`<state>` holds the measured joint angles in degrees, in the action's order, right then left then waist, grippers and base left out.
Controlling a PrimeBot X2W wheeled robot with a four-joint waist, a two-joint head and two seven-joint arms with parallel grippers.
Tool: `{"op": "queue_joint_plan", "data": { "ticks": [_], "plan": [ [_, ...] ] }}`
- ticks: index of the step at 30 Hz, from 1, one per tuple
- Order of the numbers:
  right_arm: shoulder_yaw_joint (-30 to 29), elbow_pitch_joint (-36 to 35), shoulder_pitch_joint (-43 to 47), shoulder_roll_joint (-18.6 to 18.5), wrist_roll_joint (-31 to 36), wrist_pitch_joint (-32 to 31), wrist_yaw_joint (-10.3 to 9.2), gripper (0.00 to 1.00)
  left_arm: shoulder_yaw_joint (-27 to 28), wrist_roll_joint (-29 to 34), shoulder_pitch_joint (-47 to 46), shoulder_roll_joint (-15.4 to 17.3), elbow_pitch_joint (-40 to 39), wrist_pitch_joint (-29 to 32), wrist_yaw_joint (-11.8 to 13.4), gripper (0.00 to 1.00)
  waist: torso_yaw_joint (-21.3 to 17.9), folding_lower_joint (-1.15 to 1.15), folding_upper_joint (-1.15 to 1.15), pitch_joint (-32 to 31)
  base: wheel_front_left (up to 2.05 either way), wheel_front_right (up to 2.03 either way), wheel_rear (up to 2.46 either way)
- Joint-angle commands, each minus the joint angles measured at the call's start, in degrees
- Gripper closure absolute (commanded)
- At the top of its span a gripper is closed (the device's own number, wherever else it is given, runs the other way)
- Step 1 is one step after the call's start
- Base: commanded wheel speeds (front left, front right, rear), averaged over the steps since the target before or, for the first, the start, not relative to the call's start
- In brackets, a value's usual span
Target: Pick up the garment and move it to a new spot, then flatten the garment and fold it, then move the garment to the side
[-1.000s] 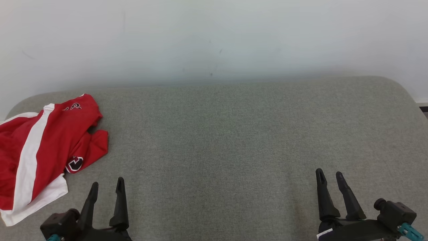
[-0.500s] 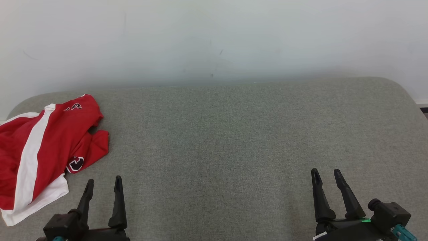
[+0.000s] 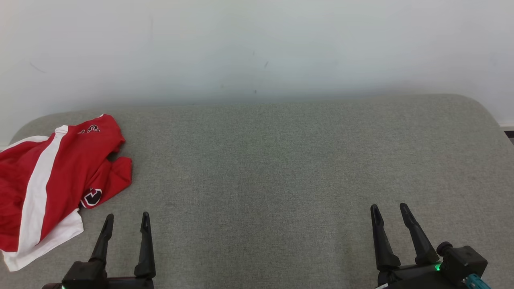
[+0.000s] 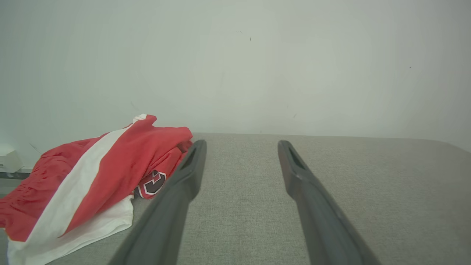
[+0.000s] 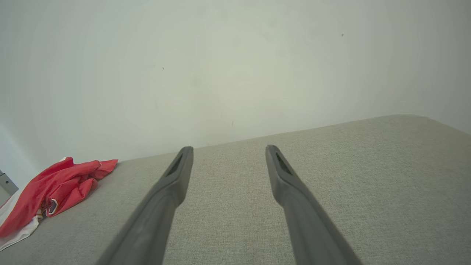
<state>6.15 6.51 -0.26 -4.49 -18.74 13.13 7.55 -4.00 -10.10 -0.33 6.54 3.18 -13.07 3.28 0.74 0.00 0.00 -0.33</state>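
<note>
Grey woven fabric covers a wide worktop (image 3: 257, 168) with rounded far corners, set against a plain pale wall (image 3: 257, 48).

On the far left of the worktop lies the garment (image 3: 60, 168), crumpled in a loose heap. It is red with a broad white stripe running down it, and white cloth shows at its near edge. A dark badge (image 3: 91, 196) outlined in white sits on a red fold at the garment's right side. The garment's left side runs out of the head view, so its full extent cannot be told.

At the lower left of the head view, the left jaws stand wide, and nothing is between their two dark fingers (image 3: 102, 241). They hover over bare fabric just beside the garment's near right corner, not touching it. In the left wrist view the garment lies to the left of the left finger.

At the lower right, the right jaws also stand wide, their fingers (image 3: 379, 241) over bare fabric, well apart from the garment. In the right wrist view the garment is a small red heap at the far left.
</note>
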Motion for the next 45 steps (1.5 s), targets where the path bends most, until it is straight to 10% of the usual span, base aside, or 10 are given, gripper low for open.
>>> {"op": "queue_joint_plan", "data": {
  "ticks": [1,45],
  "plan": [
    [0.18,-0.49,0.13,-0.37,1.44,0.47,-0.10,0.00,0.16,1.60,0.64,0.20,-0.53,-0.57,0.25,0.00,-0.03,0.00,0.00,-0.06,0.00,0.00,0.00],
    [-1.26,-0.11,1.47,-0.08,2.01,2.04,-0.12,0.00,4.87,5.53,1.26,-2.04,1.18,-2.16,-4.18,0.00,0.66,0.00,0.00,0.01,0.00,0.00,0.00]
  ]
}}
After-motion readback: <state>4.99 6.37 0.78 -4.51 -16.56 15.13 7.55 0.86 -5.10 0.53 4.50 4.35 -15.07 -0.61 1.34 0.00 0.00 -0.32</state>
